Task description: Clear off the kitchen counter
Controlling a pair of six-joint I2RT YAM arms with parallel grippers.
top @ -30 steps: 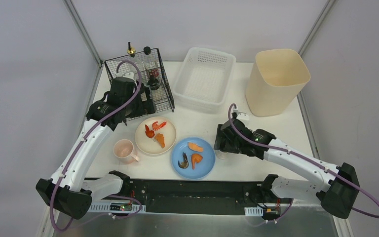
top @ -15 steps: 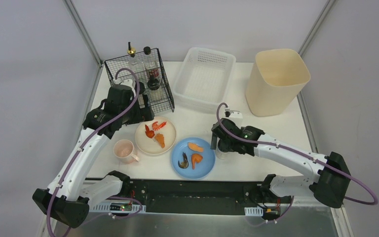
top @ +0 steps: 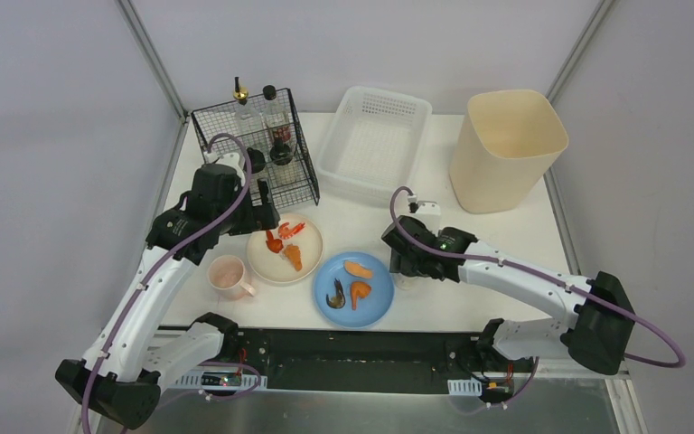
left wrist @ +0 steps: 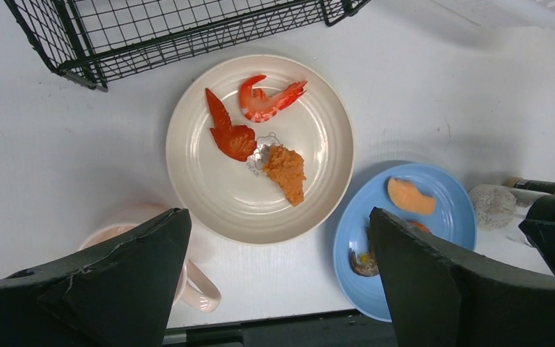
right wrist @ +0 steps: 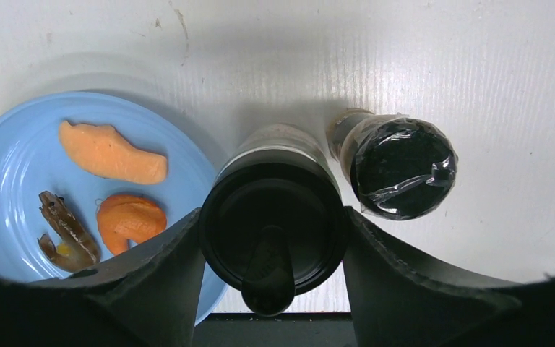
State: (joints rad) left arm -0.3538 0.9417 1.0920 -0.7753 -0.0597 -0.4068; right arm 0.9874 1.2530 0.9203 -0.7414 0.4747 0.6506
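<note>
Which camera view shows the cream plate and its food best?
Left wrist: the cream plate sits whole in mid-frame, its three food pieces distinct. Top external shows it too, but small, the food just red and orange specks. Right wrist misses it, showing the blue plate instead.

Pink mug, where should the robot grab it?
The pink mug stands upright with its mouth open, so probably pinch its rim from straight above, one finger inside and one outside, away from the handle on its near right side.
</note>
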